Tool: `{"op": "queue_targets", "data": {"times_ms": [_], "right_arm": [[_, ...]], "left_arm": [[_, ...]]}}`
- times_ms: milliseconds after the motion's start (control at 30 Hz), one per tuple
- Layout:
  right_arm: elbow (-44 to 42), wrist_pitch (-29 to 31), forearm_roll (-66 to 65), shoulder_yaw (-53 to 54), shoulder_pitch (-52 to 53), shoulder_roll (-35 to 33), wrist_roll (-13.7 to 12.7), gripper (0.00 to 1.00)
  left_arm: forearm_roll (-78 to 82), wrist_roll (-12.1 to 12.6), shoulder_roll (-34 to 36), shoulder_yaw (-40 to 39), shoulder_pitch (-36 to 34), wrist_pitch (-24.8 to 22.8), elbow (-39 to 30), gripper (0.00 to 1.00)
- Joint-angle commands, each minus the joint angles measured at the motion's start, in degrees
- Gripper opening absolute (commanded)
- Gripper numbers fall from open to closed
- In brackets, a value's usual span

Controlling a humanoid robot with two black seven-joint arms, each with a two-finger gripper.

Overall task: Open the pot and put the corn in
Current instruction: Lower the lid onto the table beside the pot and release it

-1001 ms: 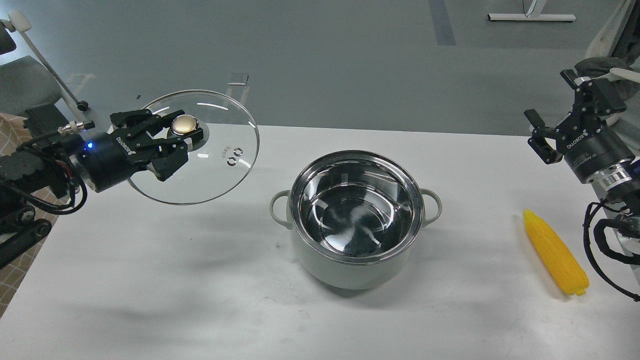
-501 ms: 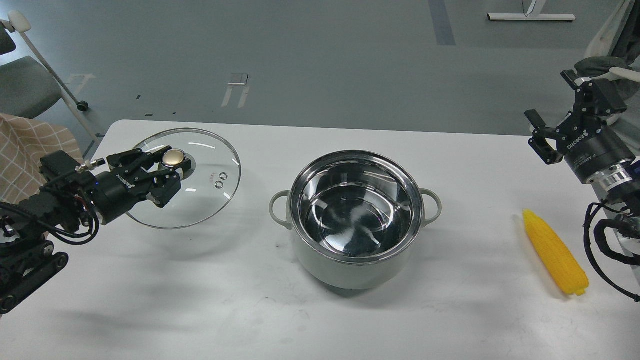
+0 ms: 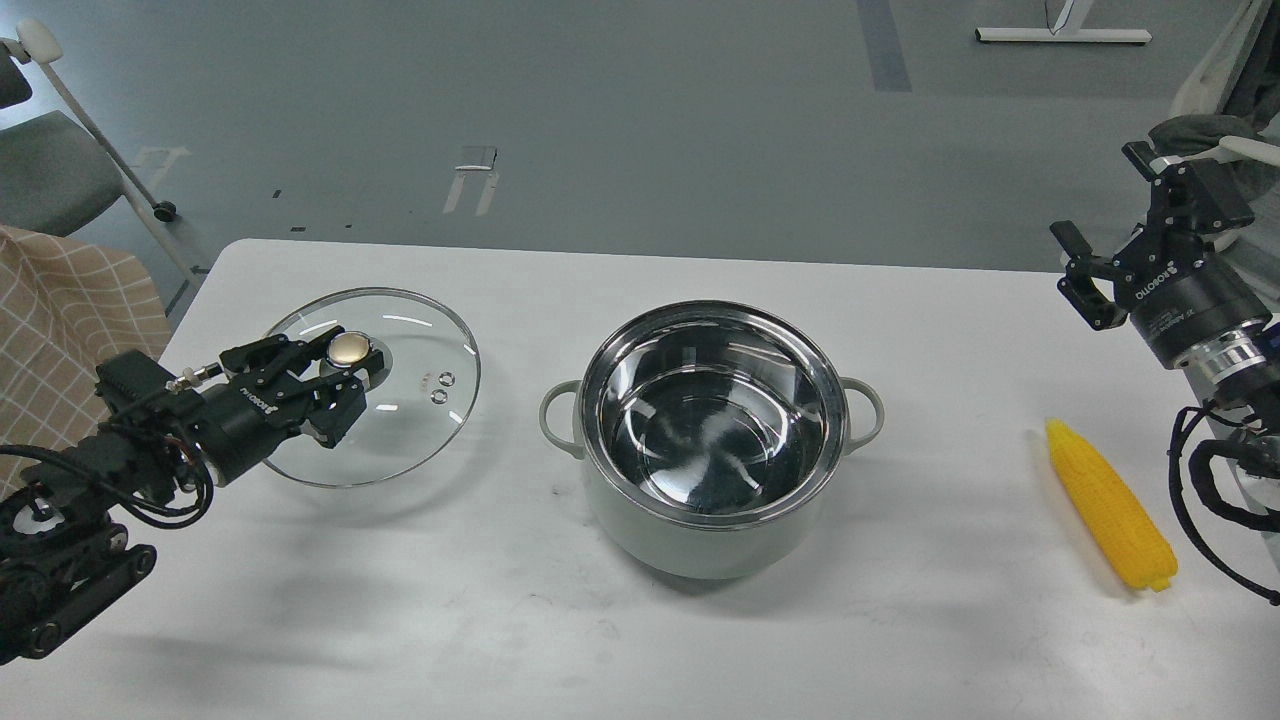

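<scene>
The pale grey-green pot (image 3: 712, 540) stands open in the middle of the table, its shiny steel inside bare. The yellow corn (image 3: 1110, 506) lies on the table at the right, below my right gripper. My left gripper (image 3: 345, 375) is shut on the brass knob of the round glass lid (image 3: 420, 400), holding the lid low over the table left of the pot. My right gripper (image 3: 1110, 235) is open and empty, raised above the table's right edge.
The white table (image 3: 400, 600) spans the view. A checked cloth (image 3: 70, 320) and a chair (image 3: 50, 180) sit beyond the left edge. Cables (image 3: 1215, 500) hang by my right arm near the corn.
My left gripper has carried the glass lid down and toward me, from high over the table's back left to just above the tabletop. The right arm, pot and corn have not moved.
</scene>
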Motion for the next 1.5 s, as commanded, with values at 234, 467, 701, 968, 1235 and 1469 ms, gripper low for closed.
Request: {"op": "queue_targets", "data": {"times_ms": [234,467,701,968,1235,1469], "right_arm": [[0.01,0.0,0.0,0.08,-0.35,0.02,0.0,0.99],[0.01,0.0,0.0,0.08,-0.35,0.02,0.0,0.99],[0.01,0.0,0.0,0.08,-0.35,0.02,0.0,0.99],[0.09,0.09,0.0,0.0,-0.44,0.02,0.0,0.99],[0.09,0.0,0.0,0.08,-0.79,0.02,0.0,0.99],[0.09,0.0,0.0,0.08,-0.79,0.02,0.0,0.99]], "left_arm": [[0.02,-0.01,-2.1,0.2,0.56,0.24,3.18,0.35],[-0.51,-0.01,-2.89,0.2,1.52,0.6,4.14,0.4],[-0.59,-0.01,-2.97,0.12,1.53,0.68,4.5,0.44],[-0.59,-0.01,-3.5,0.2,1.53,0.6,4.59,0.57],[-0.68,-0.01,-3.68,0.12,2.32,0.68,5.2,0.58],[-0.59,-0.01,-3.68,0.12,2.32,0.68,5.2,0.73]]}}
